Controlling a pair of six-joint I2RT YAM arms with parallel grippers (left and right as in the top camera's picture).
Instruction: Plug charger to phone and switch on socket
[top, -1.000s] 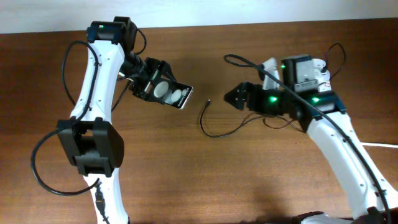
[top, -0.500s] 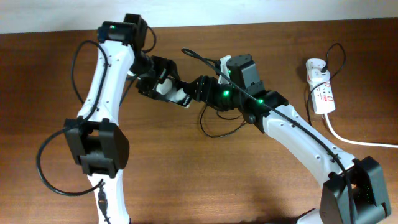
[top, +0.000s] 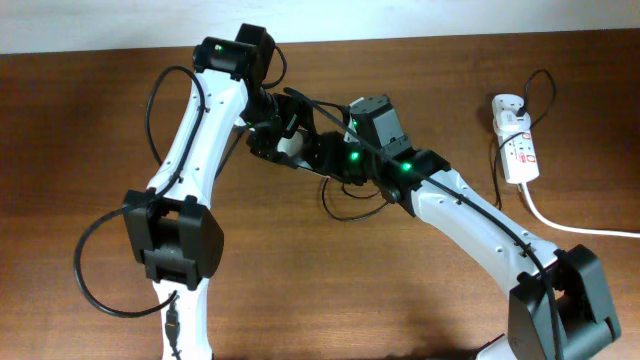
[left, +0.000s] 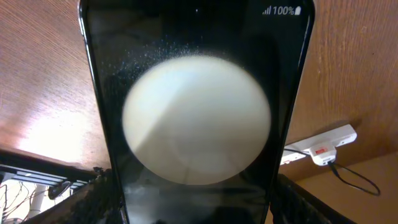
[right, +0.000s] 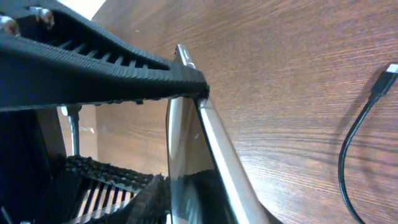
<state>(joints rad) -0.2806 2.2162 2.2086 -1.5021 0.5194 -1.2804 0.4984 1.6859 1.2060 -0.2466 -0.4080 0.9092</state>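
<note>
Two arms meet at 12 o'clock overhead: the left gripper (top: 272, 140) clamps the phone (top: 292, 150), the right gripper (top: 322, 155) is alongside, the charger (top: 340, 216) loops just below, and the socket (top: 517, 150) lies at 3 o'clock. In the left wrist view the phone fills the frame between both fingers (left: 102, 199). In the right wrist view one ribbed finger (right: 118, 68) touches the phone's edge, but I cannot tell whether that pair grips it.

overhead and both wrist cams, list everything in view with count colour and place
phone: one, black, glossy, between the two grippers
charger: one, thin black cable, loose on table, tip unplugged
socket: one, white with red marks, right end of table
thick cord: one, white, from socket off right edge
table: one, brown wood, under everything
left gripper: one, black, clamped on phone
right gripper: one, black, at phone's edge, grip unclear
</note>
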